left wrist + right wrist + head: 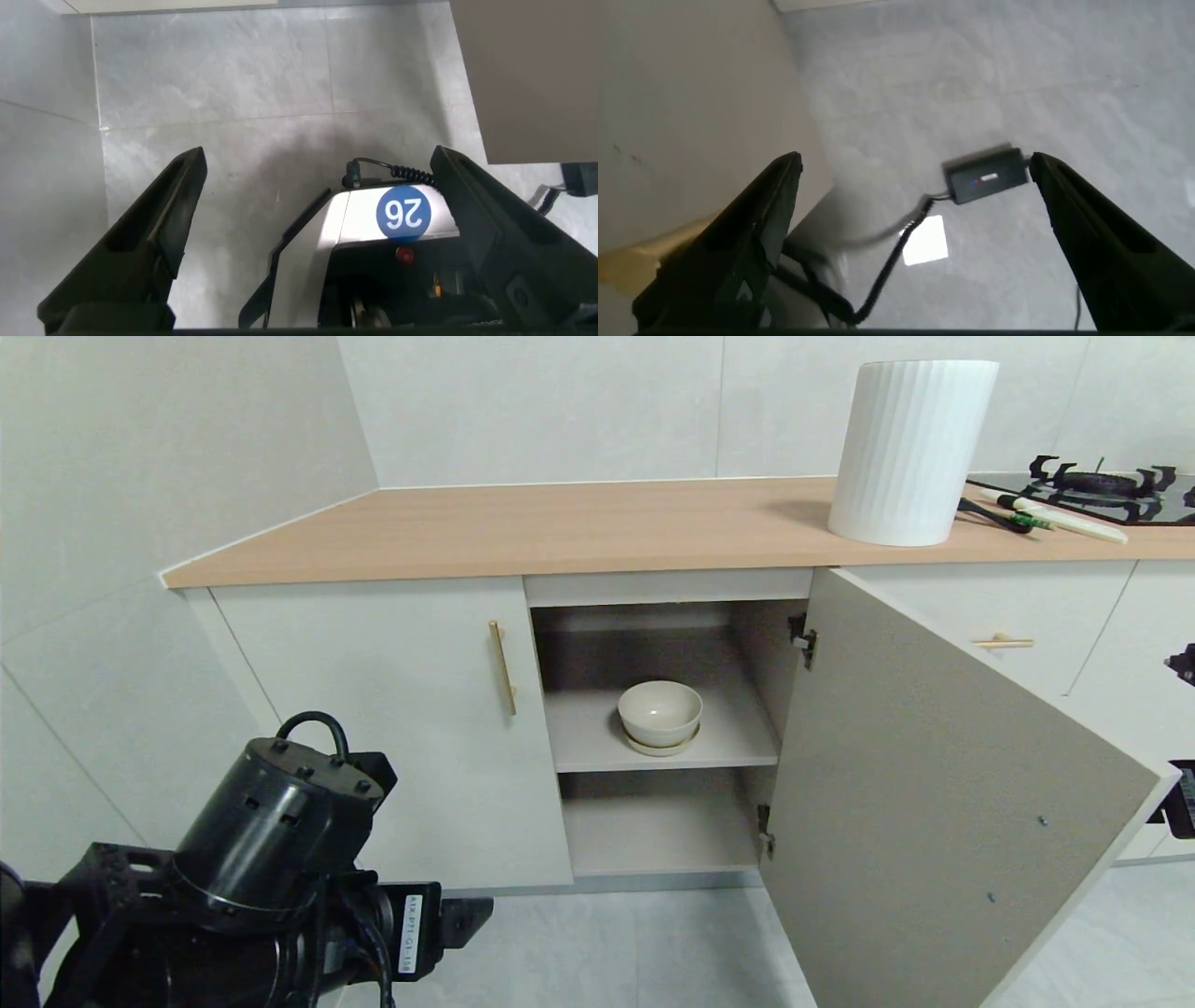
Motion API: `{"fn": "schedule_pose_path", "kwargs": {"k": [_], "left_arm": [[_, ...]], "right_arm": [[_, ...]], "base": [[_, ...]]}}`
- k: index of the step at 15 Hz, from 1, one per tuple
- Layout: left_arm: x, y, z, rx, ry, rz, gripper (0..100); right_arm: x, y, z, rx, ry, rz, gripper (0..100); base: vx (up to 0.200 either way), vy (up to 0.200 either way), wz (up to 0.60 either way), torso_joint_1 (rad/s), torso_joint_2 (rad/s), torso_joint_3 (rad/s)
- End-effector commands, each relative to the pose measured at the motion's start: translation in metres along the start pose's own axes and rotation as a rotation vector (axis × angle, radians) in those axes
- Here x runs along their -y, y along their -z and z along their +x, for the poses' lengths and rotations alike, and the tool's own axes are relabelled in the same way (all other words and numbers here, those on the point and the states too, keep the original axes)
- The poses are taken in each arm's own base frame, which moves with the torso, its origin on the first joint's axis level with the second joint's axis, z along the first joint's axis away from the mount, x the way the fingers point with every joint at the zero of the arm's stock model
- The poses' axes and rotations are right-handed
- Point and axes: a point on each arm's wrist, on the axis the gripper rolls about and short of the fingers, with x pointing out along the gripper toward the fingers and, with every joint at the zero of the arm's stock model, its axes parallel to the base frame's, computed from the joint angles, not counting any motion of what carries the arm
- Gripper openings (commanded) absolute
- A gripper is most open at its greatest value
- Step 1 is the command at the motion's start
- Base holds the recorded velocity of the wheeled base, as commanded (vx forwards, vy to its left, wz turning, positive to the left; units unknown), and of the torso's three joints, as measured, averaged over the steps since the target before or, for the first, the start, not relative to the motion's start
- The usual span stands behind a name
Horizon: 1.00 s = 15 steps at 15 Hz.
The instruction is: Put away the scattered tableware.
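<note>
A beige ceramic bowl (659,711) sits on a matching small round saucer (661,745) at the middle of the upper shelf (738,742), near its front edge, inside the cabinet with its grey door (934,784) swung wide. The left claw (318,159) hangs spread open and empty over the grey tiled floor (234,75). The right claw (915,163) is likewise open beside the door.
</note>
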Motion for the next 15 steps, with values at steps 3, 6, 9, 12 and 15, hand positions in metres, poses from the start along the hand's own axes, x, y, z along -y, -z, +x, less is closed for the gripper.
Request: {"fn": "schedule_pose_path", "kwargs": {"k": [3,6,9,12,15], "left_arm": [[0.000,0.000,0.000,0.000,0.000,0.000,100],[0.000,0.000,0.000,0.001,0.000,-0.001,100],[0.000,0.000,0.000,0.001,0.000,-0.001,100],[0.000,-0.001,-0.001,0.003,0.002,-0.002,100],[0.000,0.000,0.000,0.002,0.001,-0.001,100]], "right_arm": [[-0.008,0.003,-0.003,0.006,-0.086,-0.027,100],[-0.025,0.010,-0.006,0.005,-0.149,-0.084,100],[-0.047,0.016,-0.008,-0.013,-0.223,-0.100,100],[-0.059,0.019,-0.007,0.004,-0.264,-0.117,100],[-0.076,0.024,-0.001,0.075,-0.328,-0.103,100]], "base": [[0.000,0.000,0.00,0.000,0.00,0.000],[0.000,0.000,0.00,0.000,0.00,0.000],[0.000,0.000,0.00,0.000,0.00,0.000],[0.000,0.000,0.00,0.000,0.00,0.000],[0.000,0.000,0.00,0.000,0.00,0.000]]}}
